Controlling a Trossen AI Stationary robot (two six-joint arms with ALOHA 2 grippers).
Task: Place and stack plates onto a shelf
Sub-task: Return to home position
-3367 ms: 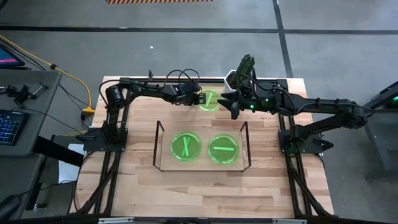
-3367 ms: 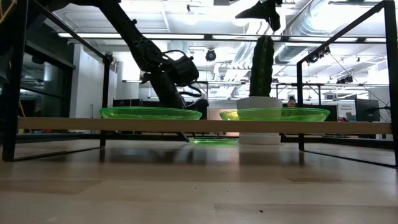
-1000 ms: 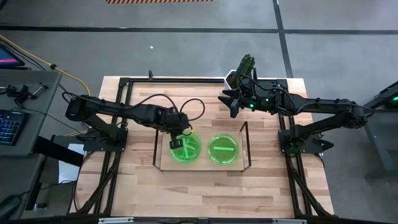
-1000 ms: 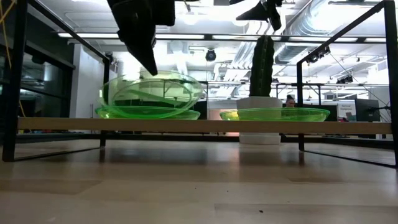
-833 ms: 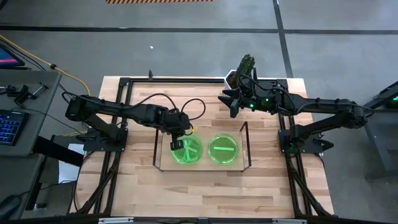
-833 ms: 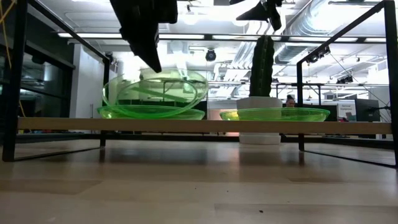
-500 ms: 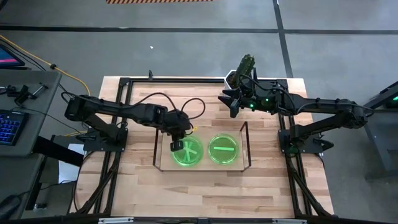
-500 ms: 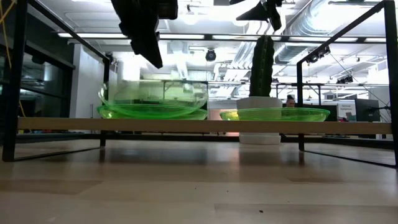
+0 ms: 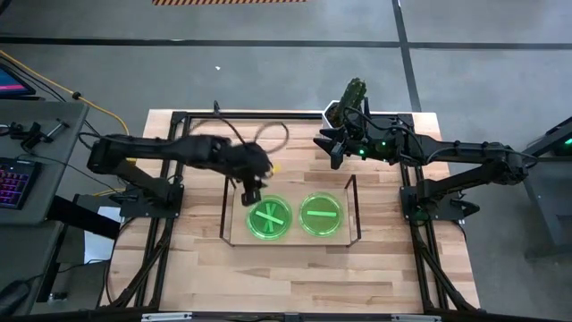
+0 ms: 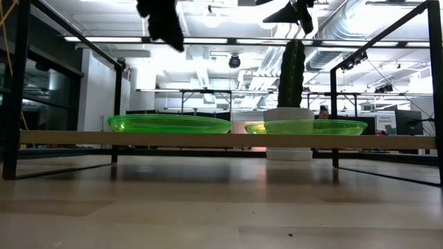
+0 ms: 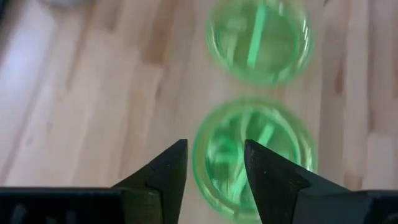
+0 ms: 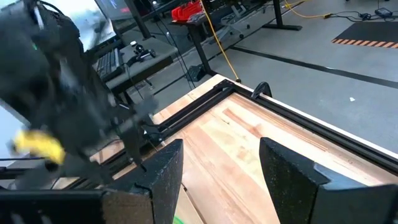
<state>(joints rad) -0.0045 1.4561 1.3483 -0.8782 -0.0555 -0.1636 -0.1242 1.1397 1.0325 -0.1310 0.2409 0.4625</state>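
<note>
Plates (image 9: 270, 217) on shelf (image 9: 293, 235) — cactus (image 9: 354, 91) behind

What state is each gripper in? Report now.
Left gripper: fingers open, empty, above the shelf.
Right gripper: fingers open, empty, raised beside the cactus.
</note>
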